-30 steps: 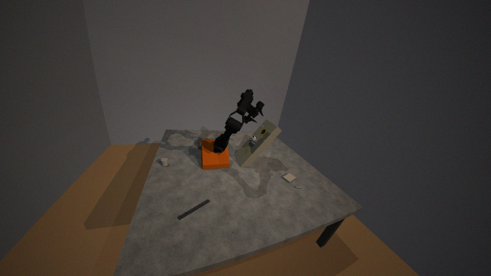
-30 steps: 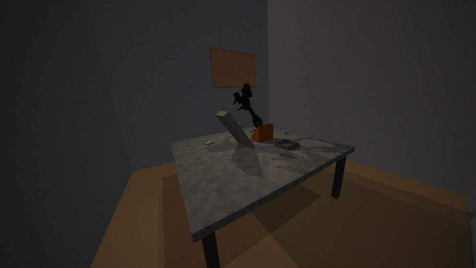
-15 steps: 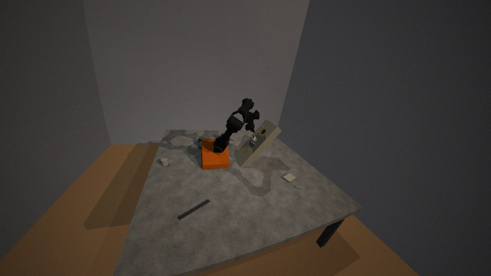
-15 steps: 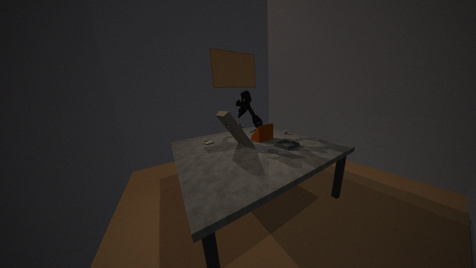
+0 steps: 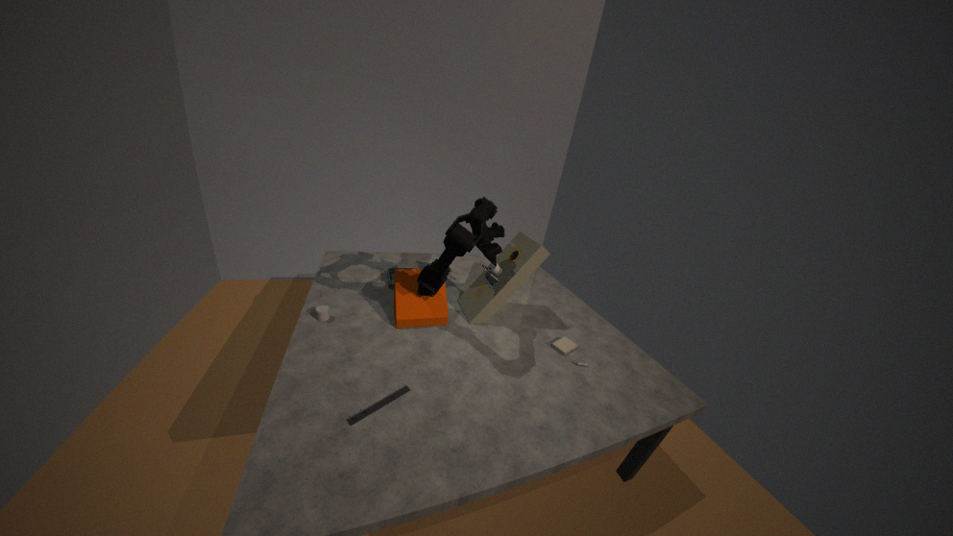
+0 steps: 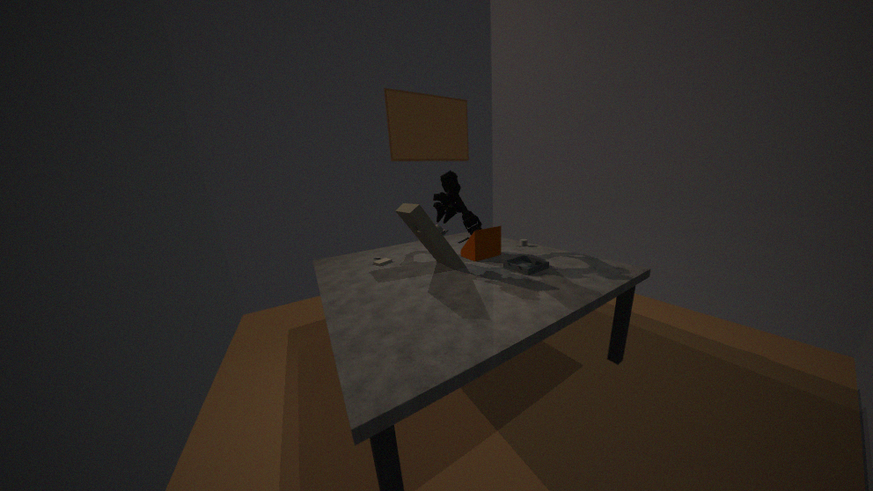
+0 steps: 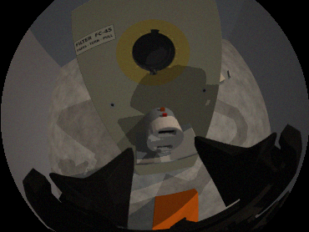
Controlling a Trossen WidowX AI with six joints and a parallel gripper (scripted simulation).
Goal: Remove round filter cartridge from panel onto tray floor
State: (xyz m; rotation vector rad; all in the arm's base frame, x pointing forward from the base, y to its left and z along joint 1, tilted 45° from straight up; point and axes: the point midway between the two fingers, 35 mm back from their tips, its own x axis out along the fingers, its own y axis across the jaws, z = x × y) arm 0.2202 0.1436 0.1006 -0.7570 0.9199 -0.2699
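arm (image 5: 448,252): raised, bent forward | gripper (image 7: 164,163): open, holding nothing

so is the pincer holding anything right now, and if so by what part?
Nothing is held. The pincer is open, and the pale cartridge lies on the panel ahead of the fingers, out of its dark socket.

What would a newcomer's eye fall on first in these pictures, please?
Probably the bright orange base block under the black arm, near the table's far edge. Next, the tilted service panel beside it, its yellow-ringed socket standing empty, with the pale filter cartridge lying below, ahead of the open gripper.
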